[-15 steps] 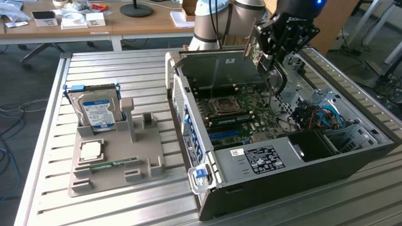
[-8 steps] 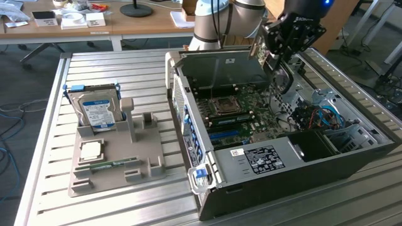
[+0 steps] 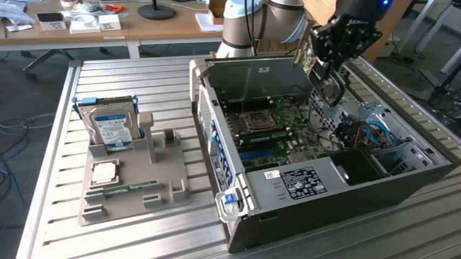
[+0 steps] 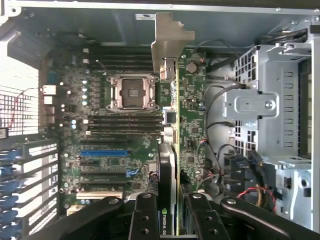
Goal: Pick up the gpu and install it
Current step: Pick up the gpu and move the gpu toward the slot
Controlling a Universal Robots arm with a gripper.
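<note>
Exterior view, starting at its left: on the slatted metal desk [image 3: 51, 178] sits a grey parts holder [image 3: 126, 202]. A hard drive [image 3: 108, 127] stands upright in it, a square processor chip [image 3: 105, 172] lies flat, and a slim green RAM stick [image 3: 129, 188] lies just beside the chip. Further right is the open computer case [image 3: 310, 183], its motherboard [image 3: 266, 127] facing up. Over the case's far right corner the tool [image 3: 325, 67] reaches down toward the opening.

In the wrist view the gpu [image 4: 174, 130] shows edge-on, clamped by its two faces between the black fingers [image 4: 145, 220]. Its beige bracket [image 4: 170, 37] is at the far end, toward a grey case wall. The card hangs over the motherboard, between the processor socket [image 4: 131, 92] and the silver drive cage [image 4: 270, 105].

So I'd say the pick-up is done and the install is in hand, with the card carried in over the board. I can't tell whether its lower edge touches anything, but it doesn't look seated. The long slots, the blue one [image 4: 104, 152] among them, run crosswise to the card.

To my eye the next move calls for a turn that lays the card along a free slot, bracket toward the vented rear panel [image 4: 20, 105]. Then a straight, even press, clear of the loose cables [image 4: 220, 105] by the cage.
</note>
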